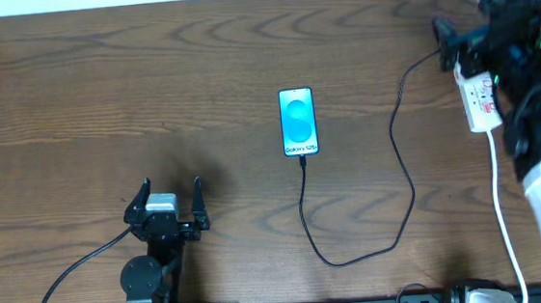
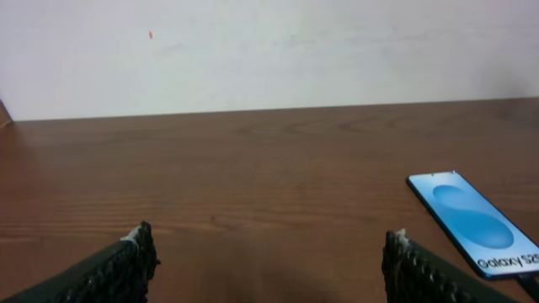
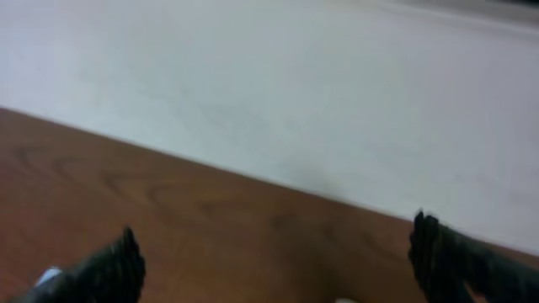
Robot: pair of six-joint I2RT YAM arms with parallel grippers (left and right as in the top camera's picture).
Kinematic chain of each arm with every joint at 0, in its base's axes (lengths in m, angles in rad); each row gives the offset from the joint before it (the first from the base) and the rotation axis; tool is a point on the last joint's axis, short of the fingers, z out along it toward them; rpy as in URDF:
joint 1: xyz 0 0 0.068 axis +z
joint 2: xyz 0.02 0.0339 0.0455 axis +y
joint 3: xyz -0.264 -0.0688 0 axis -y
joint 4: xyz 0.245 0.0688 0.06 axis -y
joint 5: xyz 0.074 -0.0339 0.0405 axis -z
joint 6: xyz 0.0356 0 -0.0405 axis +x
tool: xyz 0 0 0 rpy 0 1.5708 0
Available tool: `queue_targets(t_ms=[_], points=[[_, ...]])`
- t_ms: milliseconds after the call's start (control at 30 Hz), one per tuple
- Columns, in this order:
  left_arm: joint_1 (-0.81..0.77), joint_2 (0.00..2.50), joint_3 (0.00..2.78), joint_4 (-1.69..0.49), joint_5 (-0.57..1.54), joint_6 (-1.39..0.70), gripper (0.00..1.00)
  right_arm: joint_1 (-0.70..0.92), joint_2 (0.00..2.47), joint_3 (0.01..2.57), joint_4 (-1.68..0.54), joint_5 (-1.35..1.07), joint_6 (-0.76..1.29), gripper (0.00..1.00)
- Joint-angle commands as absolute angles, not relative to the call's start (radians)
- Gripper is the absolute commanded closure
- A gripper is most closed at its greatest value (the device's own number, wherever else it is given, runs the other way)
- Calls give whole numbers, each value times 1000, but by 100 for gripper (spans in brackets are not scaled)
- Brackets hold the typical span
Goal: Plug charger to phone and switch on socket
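Bare tabletop (image 1: 102, 97) lay open from the left claw (image 1: 170, 200) across to the phone (image 1: 298, 122), with nothing between. Right of the phone, the black charger cable (image 1: 410, 184) looped wide and fenced that stretch. At the far right edge, the power strip (image 1: 480, 103) and its white cord (image 1: 501, 211) lay partly under the right arm (image 1: 511, 16), crowding any approach.

Soft, even light is falling on the table (image 1: 101, 87), casting faint shadows, while the right wrist view is looking blurred throughout.
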State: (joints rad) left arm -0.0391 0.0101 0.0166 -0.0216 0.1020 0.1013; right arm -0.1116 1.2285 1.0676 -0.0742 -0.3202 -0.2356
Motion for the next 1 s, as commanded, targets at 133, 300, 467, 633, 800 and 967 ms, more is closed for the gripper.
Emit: queue_targets(t_ms=[133, 300, 467, 633, 800, 967], points=[[-34, 4, 4, -63, 116, 93, 13, -103, 1023, 697, 199, -320, -252, 1], [-34, 4, 4, -63, 116, 92, 13, -104, 909, 490, 356, -319, -252, 1], [-34, 4, 4, -63, 117, 92, 13, -104, 819, 327, 439, -319, -252, 1], [-34, 4, 4, -63, 117, 92, 13, -104, 734, 218, 456, -300, -252, 1], [-34, 4, 4, -63, 116, 92, 13, -104, 640, 146, 452, -286, -252, 1], [-34, 4, 4, -63, 116, 92, 13, -103, 517, 69, 416, -259, -252, 1]])
